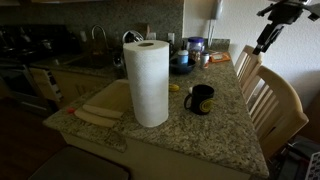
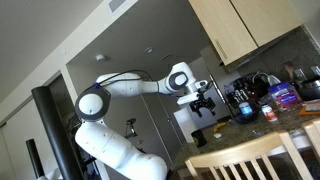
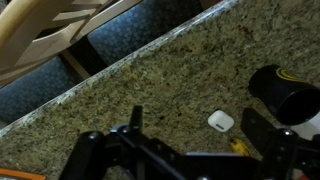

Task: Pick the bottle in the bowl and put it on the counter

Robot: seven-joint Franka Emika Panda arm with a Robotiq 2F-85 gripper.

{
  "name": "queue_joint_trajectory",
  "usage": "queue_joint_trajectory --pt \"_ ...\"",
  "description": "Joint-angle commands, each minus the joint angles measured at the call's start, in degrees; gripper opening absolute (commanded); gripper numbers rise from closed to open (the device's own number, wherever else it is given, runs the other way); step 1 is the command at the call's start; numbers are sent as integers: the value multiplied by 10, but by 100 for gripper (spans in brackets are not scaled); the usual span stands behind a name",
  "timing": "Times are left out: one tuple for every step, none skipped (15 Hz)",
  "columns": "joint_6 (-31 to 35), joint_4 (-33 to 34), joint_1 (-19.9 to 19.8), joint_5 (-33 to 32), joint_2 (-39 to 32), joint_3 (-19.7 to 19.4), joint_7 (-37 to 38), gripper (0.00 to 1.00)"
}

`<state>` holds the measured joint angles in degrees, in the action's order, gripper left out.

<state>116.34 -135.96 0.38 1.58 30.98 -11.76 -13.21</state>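
1. The gripper hung high over the counter, well apart from everything on it.
2. In the wrist view its fingers were spread wide with nothing between them and a small white object and a yellow one on the granite below.
3. The bowl sat toward the far end of the counter, just beside the clear jar. What we took for the bottle showed as a blue shape with a white cap, upright inside it.
4. We judged the bottle light, stiff and smooth: plastic that could slip or roll against the bowl's curved wall.
5. We thought the best hold was across the middle of its body, with the fingers lowered inside the rim and closed gently.
6. The clear jar and a small white bottle stood near the bowl, so we favoured an approach from above.
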Motion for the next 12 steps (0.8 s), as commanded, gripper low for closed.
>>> queue_joint_trajectory --pt "80 33 6 46 -15 26 28 100" --pt "103 58 13 63 -28 37 45 100" --pt "137 76 19 76 -40 47 56 100" --pt "170 100 29 93 -56 57 67 100" --pt "211 118 35 104 -72 65 76 100" --pt "251 138 40 113 -92 72 86 100" --pt "288 156 40 116 -115 78 100 100" --pt "330 174 31 104 -143 88 120 100" --pt "354 191 25 95 -170 91 133 100" --pt "359 213 10 73 -201 96 159 100" --pt "363 230 -4 50 -229 98 182 100" --pt "363 246 -13 30 -253 97 200 100"
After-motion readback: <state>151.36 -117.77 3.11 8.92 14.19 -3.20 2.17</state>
